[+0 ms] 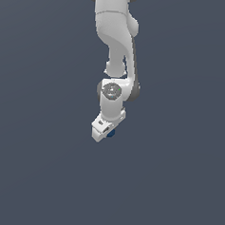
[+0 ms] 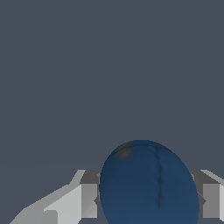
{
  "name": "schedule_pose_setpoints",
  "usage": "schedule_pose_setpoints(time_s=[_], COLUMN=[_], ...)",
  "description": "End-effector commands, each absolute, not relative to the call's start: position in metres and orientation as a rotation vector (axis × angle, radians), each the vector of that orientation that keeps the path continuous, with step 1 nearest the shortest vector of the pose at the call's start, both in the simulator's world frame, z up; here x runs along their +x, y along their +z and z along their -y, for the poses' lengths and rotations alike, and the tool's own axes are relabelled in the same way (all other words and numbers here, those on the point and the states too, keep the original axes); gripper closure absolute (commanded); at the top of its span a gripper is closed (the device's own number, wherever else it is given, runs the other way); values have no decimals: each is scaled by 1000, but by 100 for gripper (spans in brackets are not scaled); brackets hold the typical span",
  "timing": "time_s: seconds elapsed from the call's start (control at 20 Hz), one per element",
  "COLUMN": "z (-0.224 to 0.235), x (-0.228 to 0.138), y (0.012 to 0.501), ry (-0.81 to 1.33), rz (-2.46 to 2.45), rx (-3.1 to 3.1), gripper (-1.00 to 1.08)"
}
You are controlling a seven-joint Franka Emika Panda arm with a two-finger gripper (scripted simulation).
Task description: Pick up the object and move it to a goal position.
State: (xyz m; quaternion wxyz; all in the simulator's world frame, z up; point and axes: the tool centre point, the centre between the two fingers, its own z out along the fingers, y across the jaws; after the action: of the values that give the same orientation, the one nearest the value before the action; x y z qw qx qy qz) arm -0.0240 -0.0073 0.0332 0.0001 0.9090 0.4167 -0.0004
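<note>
White and tilted, the tool [image 1: 105, 131] hangs from the arm [image 1: 115, 33] near the middle of the exterior view, over a plain grey-blue ground. It is clenched on the dark blue ball [image 2: 148, 183], which sits between its two fingers [image 2: 87, 199]. In the exterior view only a sliver of the ball [image 1: 111, 133] shows, at the tool's right edge.
</note>
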Motion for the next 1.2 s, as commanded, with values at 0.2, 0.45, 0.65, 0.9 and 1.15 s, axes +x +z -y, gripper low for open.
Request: schedule_pose_setpoints(time_s=[0.2,0.45,0.65,0.9,1.15], z=[-3,-20,-39,-64,-82], x=[-26,-30,-33,-37,-40], y=[53,84,119,163,196], ry=[0,0,-1,-1,-1], rz=[-1310,-1310,-1311,-1312,-1312], rx=[2854,2854,2853,2853,2854], gripper=[108,108,108,108,108])
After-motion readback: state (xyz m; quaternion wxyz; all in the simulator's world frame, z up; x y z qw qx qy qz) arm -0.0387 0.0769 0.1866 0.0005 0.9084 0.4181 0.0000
